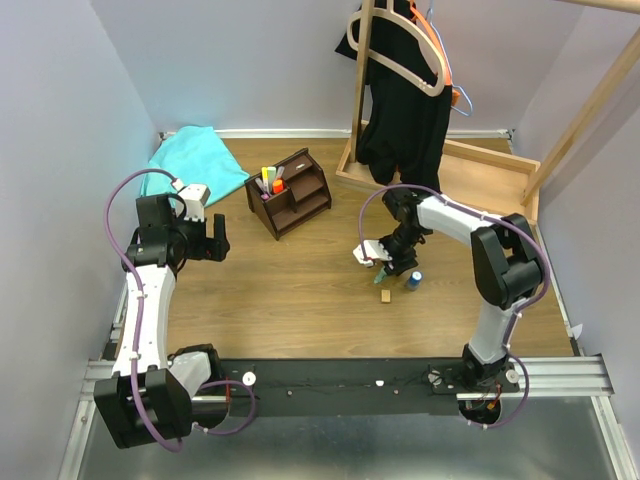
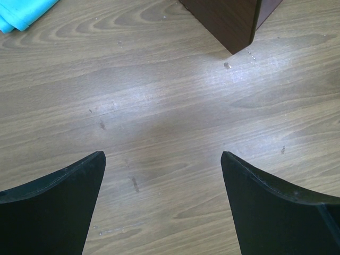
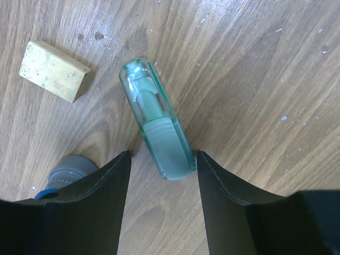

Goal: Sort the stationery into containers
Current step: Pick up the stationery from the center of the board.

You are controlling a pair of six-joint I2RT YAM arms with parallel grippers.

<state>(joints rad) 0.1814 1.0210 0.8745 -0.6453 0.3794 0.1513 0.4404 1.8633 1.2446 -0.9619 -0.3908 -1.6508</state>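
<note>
The pale green marker [image 3: 156, 119] lies flat on the wooden table with its near end between the fingers of my right gripper [image 3: 161, 155]. The jaws are open; the right finger is at the marker's edge and a gap remains on the left. The tan block [image 3: 53, 70] and the small blue cylinder [image 3: 66, 172] lie beside it. From above, my right gripper [image 1: 388, 268] is low over the table, with the block [image 1: 385, 296] and the cylinder [image 1: 413, 281] near it. The dark brown organizer [image 1: 290, 195] holds coloured markers [image 1: 270, 180]. My left gripper [image 1: 213, 240] is open and empty.
A teal cloth [image 1: 195, 160] lies at the back left. A light wooden tray base [image 1: 470, 170] carries a rack with a black garment [image 1: 400, 90] at the back right. The organizer's corner [image 2: 228, 18] shows ahead of my left gripper [image 2: 163, 156].
</note>
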